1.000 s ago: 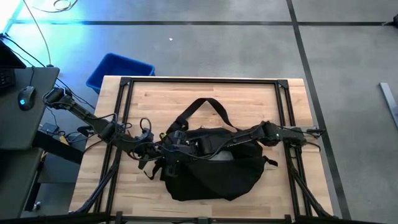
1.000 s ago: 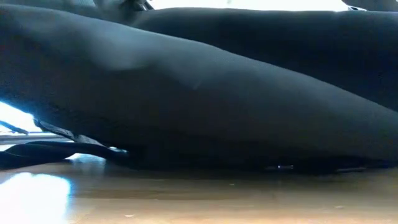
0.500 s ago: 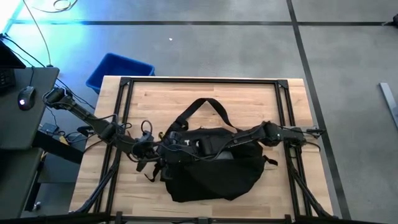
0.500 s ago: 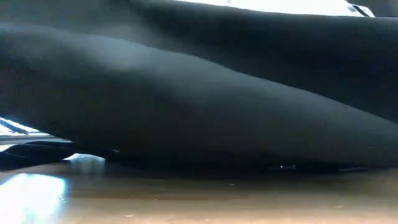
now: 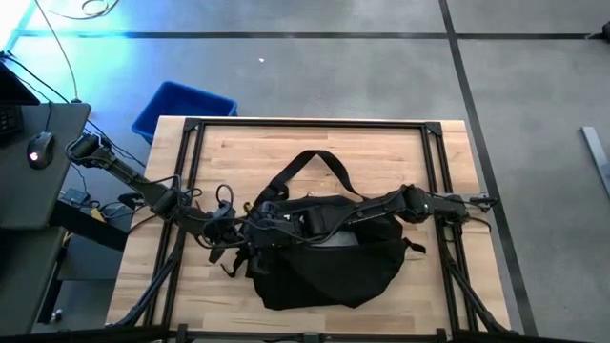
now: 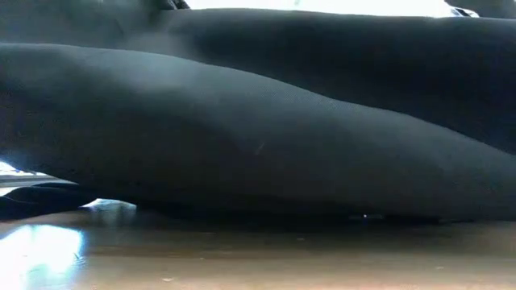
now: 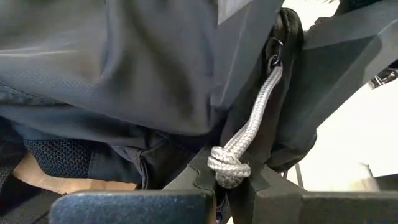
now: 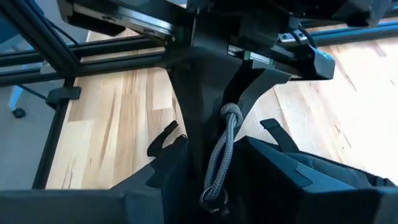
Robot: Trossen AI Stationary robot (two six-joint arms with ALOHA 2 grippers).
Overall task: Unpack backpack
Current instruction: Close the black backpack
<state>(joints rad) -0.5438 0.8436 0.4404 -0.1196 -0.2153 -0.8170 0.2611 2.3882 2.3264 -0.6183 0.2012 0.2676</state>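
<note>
Item: backpack [image 5: 329, 262], black fabric, lying flat on the wooden table [image 5: 381, 157], near the front edge, straps looped toward the back. From table height it fills nearly the whole view.

Item: zipper pull cord [image 7: 245, 146], grey braided, knotted at its end, fastened to a small metal ring on the bag.

Item: left gripper [image 7: 231, 177], at the bag's left end. Fingers clenched on the cord, the knot pinched between the two tips.

Item: right gripper [image 5: 319, 224], reaching in across the bag's top from the right. Its own camera looks past its fingers [image 8: 158, 140] at the other arm holding the cord [image 8: 225, 149]. Fingers seem parted and hold nothing that I can see; they stand about a third open.

Item: blue bin [image 5: 181, 110], on the floor beyond the table's far left corner.

Step in hand, by my reckoning: opening the zipper; no contents out yet. Next move calls for a steady pull along the zipper line while the right gripper braces or holds fabric, so the bag does not slide.
</note>
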